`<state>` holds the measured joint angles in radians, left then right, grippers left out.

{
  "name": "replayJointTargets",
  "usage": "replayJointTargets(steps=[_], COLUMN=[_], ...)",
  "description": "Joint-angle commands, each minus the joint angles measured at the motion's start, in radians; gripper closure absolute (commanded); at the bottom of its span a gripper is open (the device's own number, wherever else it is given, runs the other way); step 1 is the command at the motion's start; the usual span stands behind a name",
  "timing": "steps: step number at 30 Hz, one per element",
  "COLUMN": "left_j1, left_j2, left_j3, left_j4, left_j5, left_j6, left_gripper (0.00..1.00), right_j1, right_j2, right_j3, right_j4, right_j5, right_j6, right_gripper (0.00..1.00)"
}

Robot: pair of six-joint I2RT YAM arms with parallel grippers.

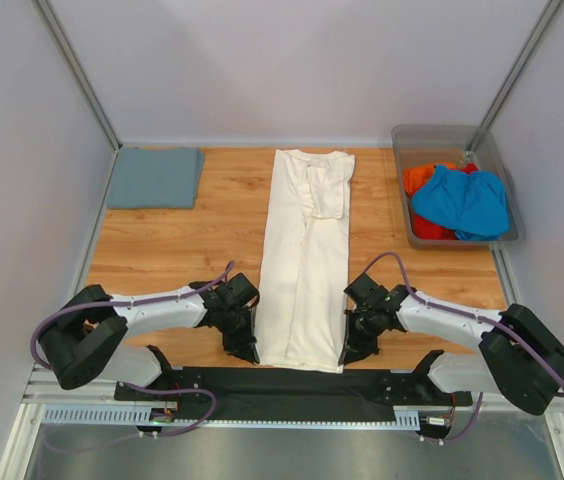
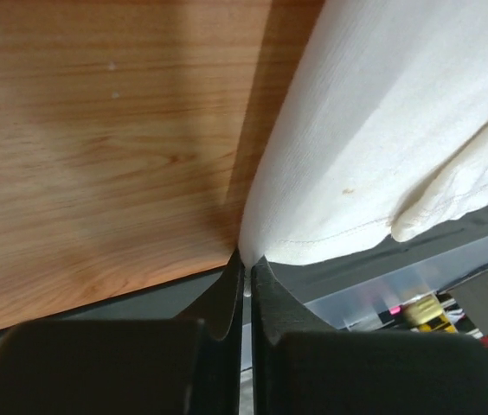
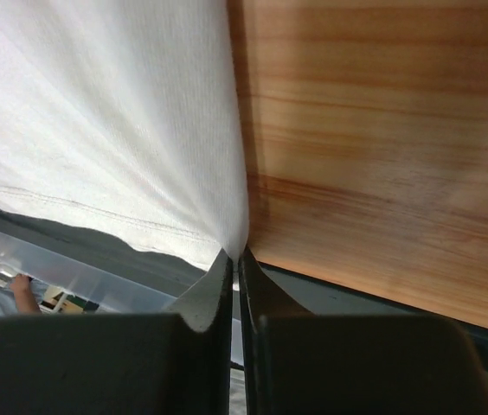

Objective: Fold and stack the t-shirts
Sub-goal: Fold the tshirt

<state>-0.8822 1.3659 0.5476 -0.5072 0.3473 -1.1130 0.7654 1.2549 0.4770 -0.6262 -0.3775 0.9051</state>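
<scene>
Cream t-shirt [image 1: 305, 260] lies lengthwise near-to-far, neck seemingly at far end.

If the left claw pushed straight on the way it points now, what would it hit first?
The cream t-shirt: the left claw is shut on its near hem corner, with the wooden table apparently right beneath, though depth is unclear.

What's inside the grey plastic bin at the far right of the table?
The bin holds a bright blue t-shirt bunched on top of an orange-red one, which shows only around its edges. Whatever lies beneath them is covered.
</scene>
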Motion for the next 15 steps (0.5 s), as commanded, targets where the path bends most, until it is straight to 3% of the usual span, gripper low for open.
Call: replayJointTargets(steps=[1, 7, 15], left_j1=[-0.006, -0.006, -0.006], left_j2=[-0.016, -0.14, -0.221], left_j3=[-0.037, -0.1, -0.133], left_j4=[-0.042, -0.053, -0.002], left_j5=[-0.077, -0.097, -0.047], left_j6=[-0.007, -0.015, -0.028], left_gripper=[1.0, 1.0, 1.0], right_j1=[0.006, -0.003, -0.003], right_j2=[-0.024, -0.195, -0.181], right_j3=[-0.032, -0.071, -0.092], right_j4=[-0.015, -0.089, -0.05], right_j5=[0.017, 0.071, 0.028], right_j6=[0.032, 0.066, 0.041], right_gripper=[1.0, 1.0, 1.0])
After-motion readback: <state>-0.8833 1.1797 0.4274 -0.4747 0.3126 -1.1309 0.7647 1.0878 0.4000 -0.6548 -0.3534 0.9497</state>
